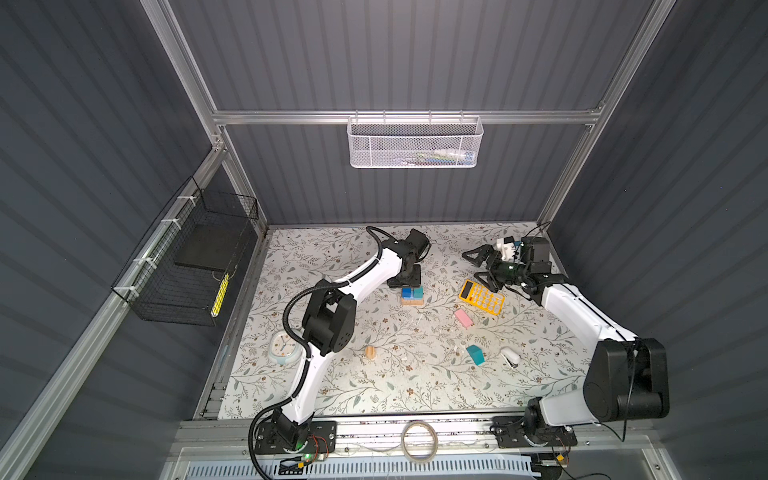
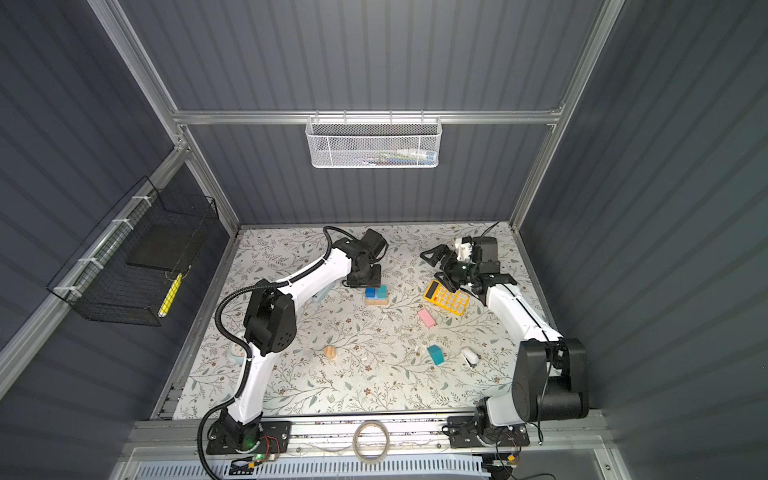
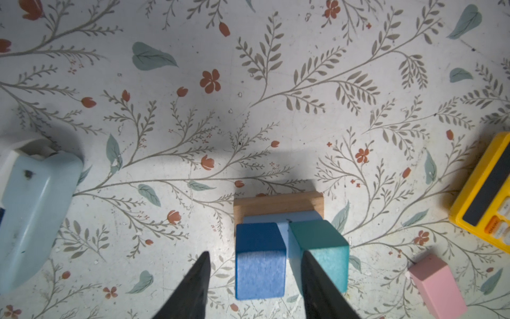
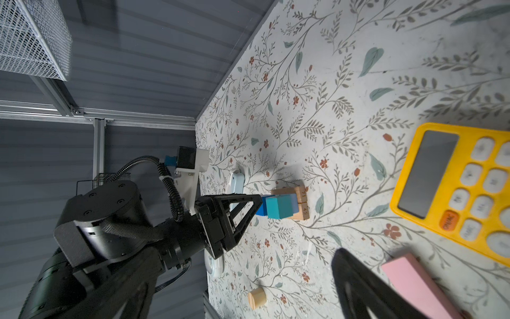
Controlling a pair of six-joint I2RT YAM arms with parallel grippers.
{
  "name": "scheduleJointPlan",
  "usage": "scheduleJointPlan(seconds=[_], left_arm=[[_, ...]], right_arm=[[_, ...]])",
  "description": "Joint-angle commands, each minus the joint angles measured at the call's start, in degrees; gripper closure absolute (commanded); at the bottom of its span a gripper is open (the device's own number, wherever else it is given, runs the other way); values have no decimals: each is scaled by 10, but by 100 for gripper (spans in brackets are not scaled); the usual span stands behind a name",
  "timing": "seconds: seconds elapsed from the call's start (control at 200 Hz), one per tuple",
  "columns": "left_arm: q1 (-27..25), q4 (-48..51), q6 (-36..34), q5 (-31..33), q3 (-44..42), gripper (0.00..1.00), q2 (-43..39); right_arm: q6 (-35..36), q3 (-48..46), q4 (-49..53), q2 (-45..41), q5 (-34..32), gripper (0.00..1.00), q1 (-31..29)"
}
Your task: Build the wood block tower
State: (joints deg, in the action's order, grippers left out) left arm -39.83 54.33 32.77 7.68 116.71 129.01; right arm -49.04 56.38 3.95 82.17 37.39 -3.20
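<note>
Grey ribbed walls close the cell, and the table (image 1: 332,386) wears a white cover printed with leaves and small flowers. Near the middle of both top views, a little toward the lower part, stands the wood block tower (image 1: 412,296). It is left of the yellow plastic calculator (image 1: 482,297) and apart from it. Tan wooden bars (image 3: 277,203) lie flat at the bottom and a light blue flat block (image 3: 276,217) rests on them. On that block a dark blue cube (image 3: 259,237) and a teal block (image 3: 323,245) stand side by side.

The left claw (image 3: 255,256) hangs directly over the tower, pointing down. Its fingers are spread on both sides of the dark blue cube with a free strip at each side, so it pinches nothing. The right claw (image 1: 473,266) waits at the upper right of the table, with its jaws wide apart and empty.

I judge that the work is about half done. A pink oblong block (image 1: 463,318) and a teal roof piece (image 1: 475,354) lie loose at the lower right of the tower. A small tan wooden cylinder (image 1: 370,352) lies below it.

The tower stands upright. The long axis of its base runs from left to right in a top view, and the two upper blocks follow this same line. The pink oblong block lies flat, and its long axis slants from upper left to lower right. Where the peak of the roof piece points is too small to tell.
</note>
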Motion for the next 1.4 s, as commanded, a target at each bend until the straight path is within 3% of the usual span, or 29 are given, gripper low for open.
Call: scheduleJointPlan(seconds=[0.0, 0.13, 0.255, 0.56, 0.81, 0.995, 1.291, 1.396], left_arm=[[-3, 18, -17, 7, 37, 46, -28], [-3, 16, -26, 3, 53, 46, -37], [-3, 14, -34, 2, 59, 45, -56], [1, -44, -46, 4, -20, 43, -160], [39, -143, -33, -25, -182, 41, -268], [69, -203, -24, -83, -269, 44, -292], [98, -307, -6, -191, -352, 49, -289], [98, -327, -4, -211, -379, 53, -282]], right_arm=[[18, -35, -45, -43, -71, 1, -6], [19, -89, -108, -97, -139, 1, -8], [36, -101, -128, -116, -143, 1, -8], [-14, -58, -165, -32, 4, 1, -11], [-23, -54, -176, -4, 16, 1, -36], [11, -35, -108, 22, 0, 9, -74], [50, 24, -33, 124, -29, 38, -141], [50, 42, -26, 154, -34, 41, -150]])
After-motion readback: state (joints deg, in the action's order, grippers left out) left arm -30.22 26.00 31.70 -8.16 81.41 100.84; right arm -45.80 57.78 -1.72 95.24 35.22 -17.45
